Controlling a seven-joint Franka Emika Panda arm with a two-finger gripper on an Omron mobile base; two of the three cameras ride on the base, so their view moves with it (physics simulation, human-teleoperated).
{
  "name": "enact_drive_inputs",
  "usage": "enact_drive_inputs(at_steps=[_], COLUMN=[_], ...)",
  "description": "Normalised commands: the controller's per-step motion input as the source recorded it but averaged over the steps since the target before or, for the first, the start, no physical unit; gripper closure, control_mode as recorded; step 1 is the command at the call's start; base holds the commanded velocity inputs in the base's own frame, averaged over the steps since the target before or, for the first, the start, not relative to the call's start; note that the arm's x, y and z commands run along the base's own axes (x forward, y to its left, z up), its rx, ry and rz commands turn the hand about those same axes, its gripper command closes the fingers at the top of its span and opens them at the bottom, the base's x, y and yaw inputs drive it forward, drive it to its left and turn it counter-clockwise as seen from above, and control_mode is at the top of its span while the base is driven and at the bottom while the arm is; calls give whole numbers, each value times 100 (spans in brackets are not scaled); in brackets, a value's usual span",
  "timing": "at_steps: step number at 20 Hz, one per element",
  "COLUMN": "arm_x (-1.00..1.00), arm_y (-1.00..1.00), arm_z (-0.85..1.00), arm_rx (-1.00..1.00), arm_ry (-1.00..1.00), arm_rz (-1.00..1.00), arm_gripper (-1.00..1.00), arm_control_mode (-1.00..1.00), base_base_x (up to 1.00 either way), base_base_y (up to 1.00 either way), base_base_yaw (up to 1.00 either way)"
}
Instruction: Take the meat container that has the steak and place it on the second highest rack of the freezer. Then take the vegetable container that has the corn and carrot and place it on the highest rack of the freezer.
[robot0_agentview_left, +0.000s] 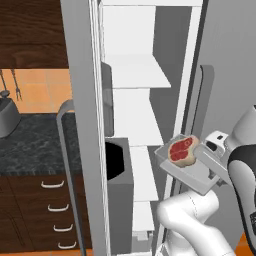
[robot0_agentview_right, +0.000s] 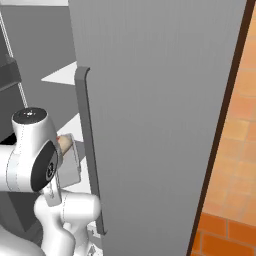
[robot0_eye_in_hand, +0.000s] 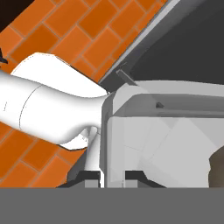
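With the freezer (robot0_agentview_left: 150, 75) door swung open, the fingers (robot0_eye_in_hand: 105, 175) are clamped narrow on the rim of the meat container (robot0_agentview_left: 192, 172), a clear tray carried in the air in front of the open compartment, just outside the shelf fronts. Steak (robot0_agentview_left: 181, 148) lies in the far end of the tray, the end nearest the shelves, red face up with its pale edge showing. Tray sits tilted, steak end higher, roughly level with the third white shelf down; second highest rack (robot0_agentview_left: 137, 127) and highest rack (robot0_agentview_left: 140, 72) are both above it and bare. In the right base view the tray (robot0_agentview_right: 70, 162) peeks out between the arm and the grey door handle (robot0_agentview_right: 87, 150). Dark worktop (robot0_agentview_left: 35, 145) with drawer fronts sits well apart at left.
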Motion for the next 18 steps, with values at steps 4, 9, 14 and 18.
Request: enact_drive_inputs(at_steps=[4,9,14,18], arm_x=[0,0,30,34], arm_y=[0,0,0,10], arm_z=[0,0,33,26], arm_rx=[0,0,7,4], arm_ry=[0,0,-29,-35], arm_rz=[0,0,-1,-10], arm_gripper=[100,100,100,100], arm_control_mode=[100,100,-100,-100], base_base_x=[11,30,0,0], base_base_y=[51,34,0,0], base_base_yaw=[-28,-22,0,0])
